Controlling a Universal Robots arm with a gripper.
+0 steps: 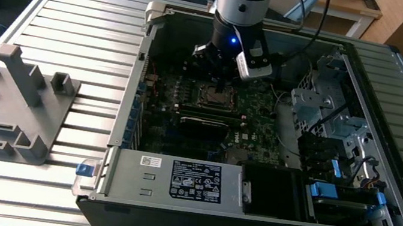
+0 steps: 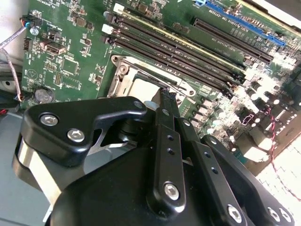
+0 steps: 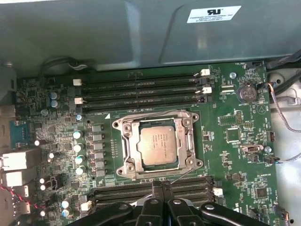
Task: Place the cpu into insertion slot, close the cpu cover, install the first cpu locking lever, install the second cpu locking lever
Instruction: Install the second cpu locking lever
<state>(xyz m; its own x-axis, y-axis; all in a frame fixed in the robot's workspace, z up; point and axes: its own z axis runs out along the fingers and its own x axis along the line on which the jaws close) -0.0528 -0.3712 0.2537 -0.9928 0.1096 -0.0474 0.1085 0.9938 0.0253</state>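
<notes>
The cpu [image 3: 158, 145] lies flat in its socket on the green motherboard, its dull silver top facing up. The cpu cover [image 3: 128, 141] lies closed around it as a silvery frame. One thin wire lever [image 3: 155, 113] runs along the socket edge beside the memory slots. A second wire lever [image 3: 182, 175] sticks out at a slant from the opposite edge. My gripper [image 3: 158, 187] is shut, its narrow tips close to that slanted lever, just off the socket's edge. In the second wrist view the fingertips [image 2: 165, 98] hang over the socket [image 2: 136, 84]. The gripper [image 1: 221, 81] stands above the socket [image 1: 216, 96] inside the case.
The open computer case [image 1: 125, 137] lies on a slatted metal table. Memory slots [image 3: 141, 92] flank the socket on two sides. Capacitors [image 3: 77, 146] stand along another side. Drive bays and cables [image 1: 330, 121] fill the exterior view's right. A grey fixture [image 1: 9, 101] sits on the table at the exterior view's left.
</notes>
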